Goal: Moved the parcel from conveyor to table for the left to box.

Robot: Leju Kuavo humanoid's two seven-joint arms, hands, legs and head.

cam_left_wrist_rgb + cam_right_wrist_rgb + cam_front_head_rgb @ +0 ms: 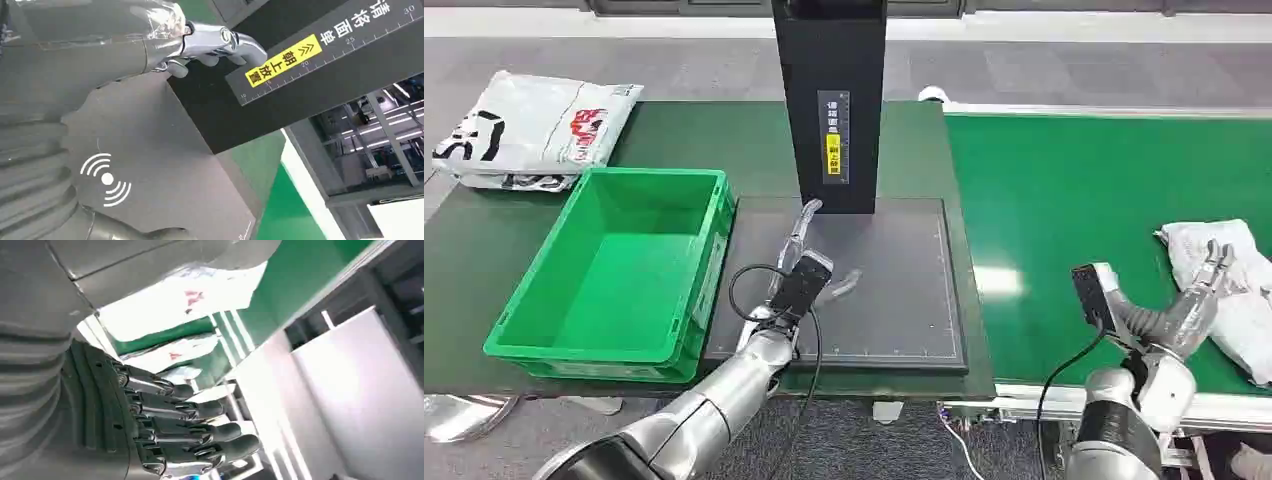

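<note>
Parcel position: I see the white parcel (1234, 290) lying on the green conveyor (1074, 200) at the far right of the head view, its near end reaching toward the belt's front edge and part of it cut off by the frame.
Right hand: my right hand (1199, 295) is at the parcel's left edge, fingers apart and reaching over the crumpled plastic; I cannot tell from the head view whether they press it yet. In the right wrist view the fingers (190, 432) lie stretched side by side with nothing between them and the white plastic (185, 305) just beyond.
Left hand: my left hand (809, 250) hovers over the dark scale pad (904, 300), fingers spread and empty, near the foot of the black scanner post (829, 100).
Nearer arm: the right, plainly; the left is well apart from the parcel, with the pad and a stretch of belt between.
Long axis: I judge it runs roughly front to back along the belt's right side, though the cropped edge leaves that uncertain.
Direction of the coming move: the parcel must travel leftward across the belt to the table (674, 140), toward the pad.
Box: the green crate (614, 270) sits just left of the pad, within the left hand's side.
Stage: my reading is that the grasp is not yet made.
</note>
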